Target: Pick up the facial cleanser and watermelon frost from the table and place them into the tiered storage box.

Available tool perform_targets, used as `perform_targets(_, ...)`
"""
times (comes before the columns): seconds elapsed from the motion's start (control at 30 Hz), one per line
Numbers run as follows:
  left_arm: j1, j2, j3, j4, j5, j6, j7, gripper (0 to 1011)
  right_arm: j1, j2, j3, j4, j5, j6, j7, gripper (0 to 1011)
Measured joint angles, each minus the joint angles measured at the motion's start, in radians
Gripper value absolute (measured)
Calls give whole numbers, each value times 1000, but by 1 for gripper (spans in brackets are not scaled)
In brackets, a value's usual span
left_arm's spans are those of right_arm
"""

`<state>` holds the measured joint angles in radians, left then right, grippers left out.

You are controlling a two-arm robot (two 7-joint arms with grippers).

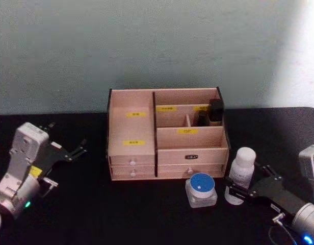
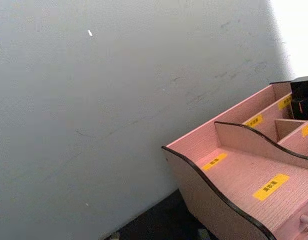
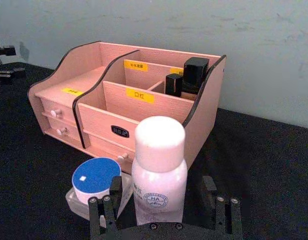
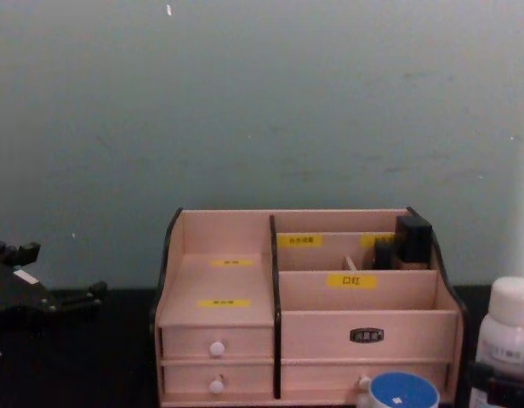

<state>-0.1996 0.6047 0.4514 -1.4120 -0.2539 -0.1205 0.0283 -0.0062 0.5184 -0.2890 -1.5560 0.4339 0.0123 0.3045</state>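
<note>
The bottle [image 1: 242, 171] stands straight up on the tabletop [image 1: 147, 219], just in front of the right front corner of the box [image 1: 190, 155]. Its long side points up, with the cap on top. The right pincer [image 3: 162, 189] is low and wide open, with one finger on each side of the bottle. There is a small gap on both sides, so it holds nothing yet. The bottle is right in the middle, so I think the pincer only has to squeeze and then lift.

The jar [image 1: 201, 188] also sits in front of the box, just beside the bottle on its left. It is very near one finger, so the squeeze could bump it.

The open bins of the box are behind the bottle and higher up. The lift has to go up over the front wall. The back right bin has some dark things [image 1: 214, 112] in it.

The left pincer [image 1: 66, 140] is open and empty, well off to the left of the box. The right arm is much nearer.
</note>
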Motion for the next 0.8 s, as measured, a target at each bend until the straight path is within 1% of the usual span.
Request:
perform_targets(0.27,0,0,0,0,0,0,0,1001,12,-20,9,9,-21,5,13,1003)
perform_targets(0.33,0,0,0,0,0,0,0,1001,13,-25,10,9,-32,0,13,1003)
perform_targets(0.73,0,0,0,0,0,0,0,1001,13,-22,10,9,-28,0,13,1003)
perform_targets(0.77,0,0,0,0,0,0,0,1001,13,-22,10,9,-28,1,13,996)
perform_targets(0.8,0,0,0,0,0,0,0,1001,12,-22,10,9,-28,1,13,967)
